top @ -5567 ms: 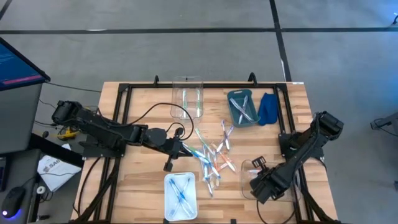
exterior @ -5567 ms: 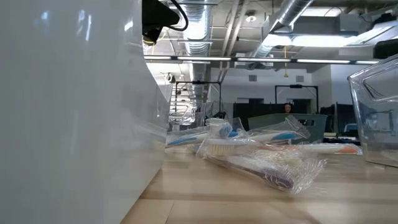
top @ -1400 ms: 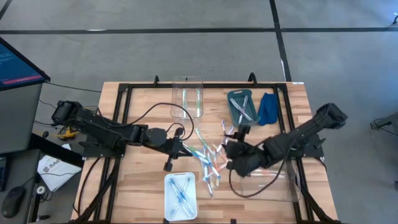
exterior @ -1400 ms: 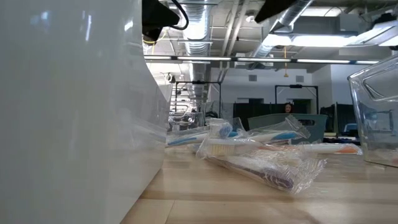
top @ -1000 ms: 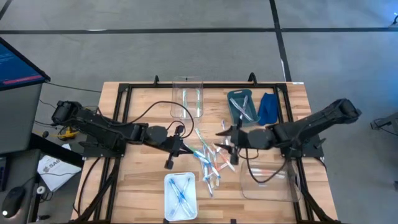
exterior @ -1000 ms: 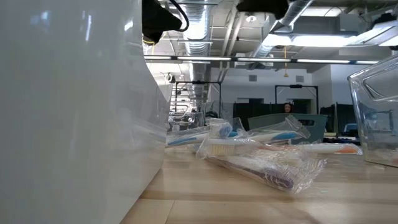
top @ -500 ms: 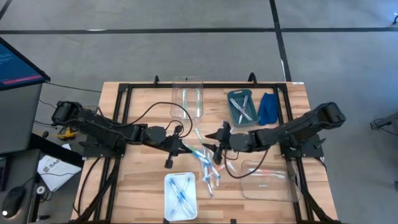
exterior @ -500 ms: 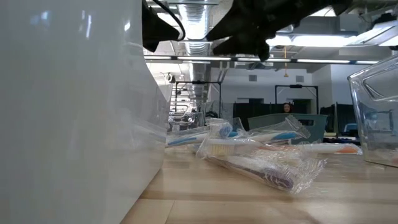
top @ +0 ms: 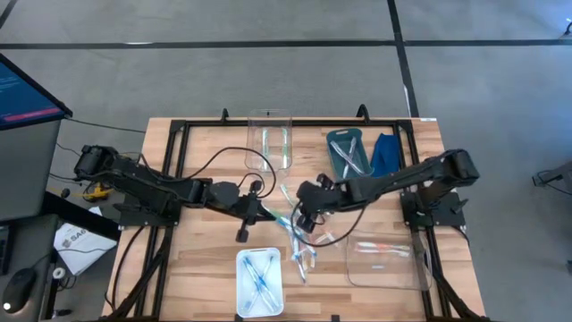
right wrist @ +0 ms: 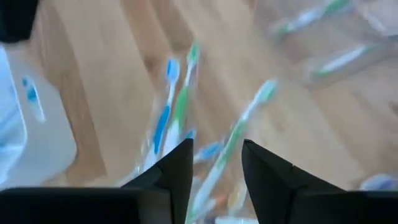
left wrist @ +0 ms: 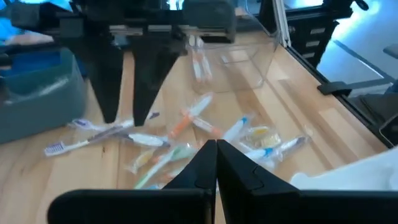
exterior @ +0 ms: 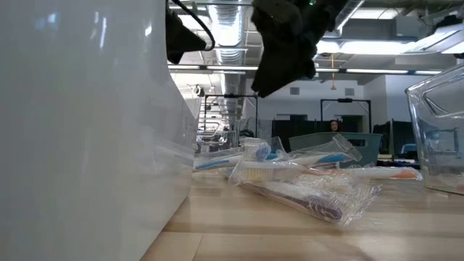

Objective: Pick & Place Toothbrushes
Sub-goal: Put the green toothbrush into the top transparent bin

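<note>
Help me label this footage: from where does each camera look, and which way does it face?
High: overhead, straight down; both arms, wooden table, toothbrush pile.
Low: table height, level across into the room; dark right gripper hangs above wrapped toothbrushes.
Left wrist: looks past the shut left gripper at the pile and right gripper.
Right wrist: looks down between the open right gripper's fingers at toothbrushes.
All four share the pile.

1 camera looks straight down; 1 sits at worktop [top: 206,268] level; 2 wrist cameras share the toothbrushes [top: 302,240] mid-worktop.
</note>
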